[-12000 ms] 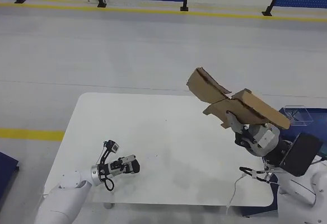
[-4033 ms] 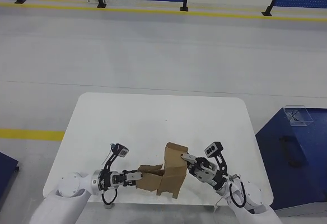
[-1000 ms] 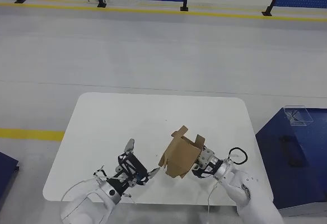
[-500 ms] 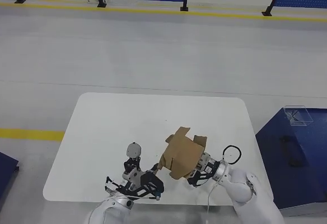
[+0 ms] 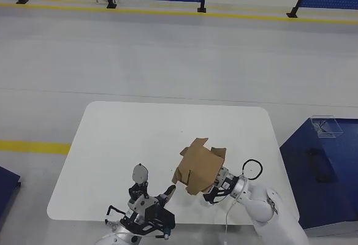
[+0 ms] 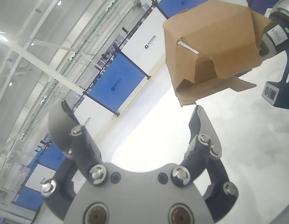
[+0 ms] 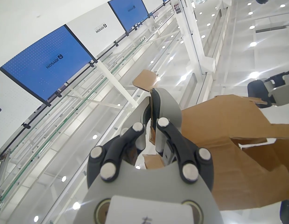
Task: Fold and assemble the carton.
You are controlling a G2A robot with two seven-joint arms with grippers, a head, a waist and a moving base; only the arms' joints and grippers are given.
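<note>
A brown carton (image 5: pixel 198 166) is held tilted above the near right part of the white table (image 5: pixel 136 128), with loose flaps on its upper and lower sides. My right gripper (image 5: pixel 216 185) is shut on a flap at the carton's near right side; in the right wrist view its fingers (image 7: pixel 151 103) pinch the cardboard edge (image 7: pixel 228 145). My left gripper (image 5: pixel 156 184) stands open at the table's near edge, pointing up at the carton (image 6: pixel 212 47). One fingertip (image 6: pixel 200 117) sits just below the carton's lowest corner, apart from it. Nothing lies between the left gripper's (image 6: pixel 132 115) fingers.
A blue cabinet (image 5: pixel 326 177) stands beyond the table's right edge, with a clear holder (image 5: pixel 326 125) on top. A black cable loop (image 5: pixel 250 168) hangs by the right wrist. The far and left parts of the table are bare.
The carton has come down from high on the right to the table's near side. In the last second my left gripper drew back toward the near edge and turned upward; the carton barely shifted.
</note>
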